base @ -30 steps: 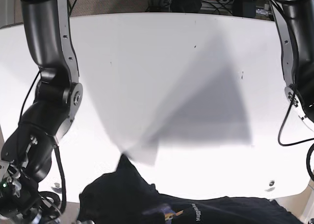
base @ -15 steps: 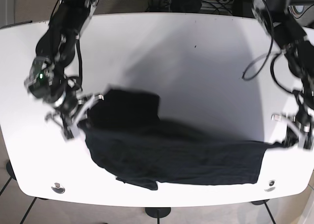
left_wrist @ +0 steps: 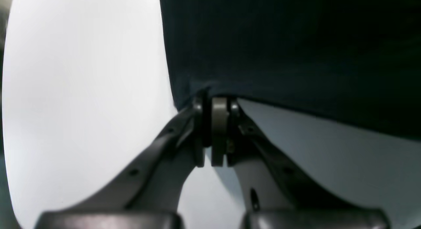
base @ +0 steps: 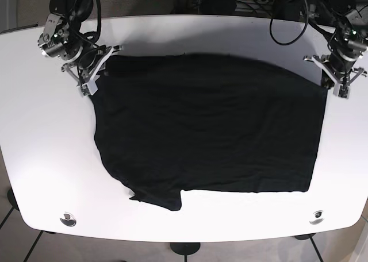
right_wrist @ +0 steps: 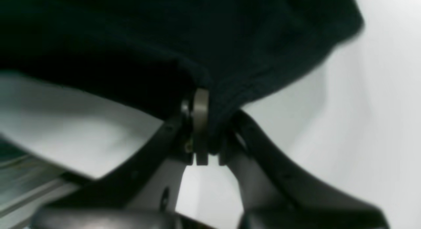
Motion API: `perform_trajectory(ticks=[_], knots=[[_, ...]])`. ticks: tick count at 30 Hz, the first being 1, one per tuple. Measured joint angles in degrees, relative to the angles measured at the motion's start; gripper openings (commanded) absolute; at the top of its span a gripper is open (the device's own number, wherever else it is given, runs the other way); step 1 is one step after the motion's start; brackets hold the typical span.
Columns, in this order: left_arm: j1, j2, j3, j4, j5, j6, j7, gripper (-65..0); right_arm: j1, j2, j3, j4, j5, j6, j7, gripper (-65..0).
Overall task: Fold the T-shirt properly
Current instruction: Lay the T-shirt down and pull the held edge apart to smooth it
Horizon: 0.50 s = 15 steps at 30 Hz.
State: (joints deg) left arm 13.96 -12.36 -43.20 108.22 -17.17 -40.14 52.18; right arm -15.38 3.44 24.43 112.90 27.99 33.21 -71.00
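Overhead, one black T-shirt (base: 207, 127) spread nearly flat across the middle of one white table (base: 40, 147), long axis running side to side. Far edge bowed toward the back between two grippers; near edge uneven, with a rumpled flap (perhaps a sleeve) at the near left corner.

Left gripper (base: 335, 83) at the far right corner, jaws pressed together on the cloth edge, the pinch plain in the left wrist view (left_wrist: 215, 105). Right gripper (base: 95, 78) at the far left corner, likewise clamped on a fold of fabric (right_wrist: 204, 100), dark knit bunched between the fingers.
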Motion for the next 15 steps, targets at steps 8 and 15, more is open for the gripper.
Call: perform_trajectory(ticks=[8,15], knots=[[-8.4,-0.9,0.3,-6.4,-0.5,0.0,-0.8,-65.0,5.2,0.0,-0.1,-3.6,-0.2,-0.17,3.9,-63.3],[-19.0,-5.2,2.1,-21.8,-0.4,0.0,-0.9,-65.0,13.3,0.1,0.0,-12.3,0.0,-0.17,4.6,-63.3]])
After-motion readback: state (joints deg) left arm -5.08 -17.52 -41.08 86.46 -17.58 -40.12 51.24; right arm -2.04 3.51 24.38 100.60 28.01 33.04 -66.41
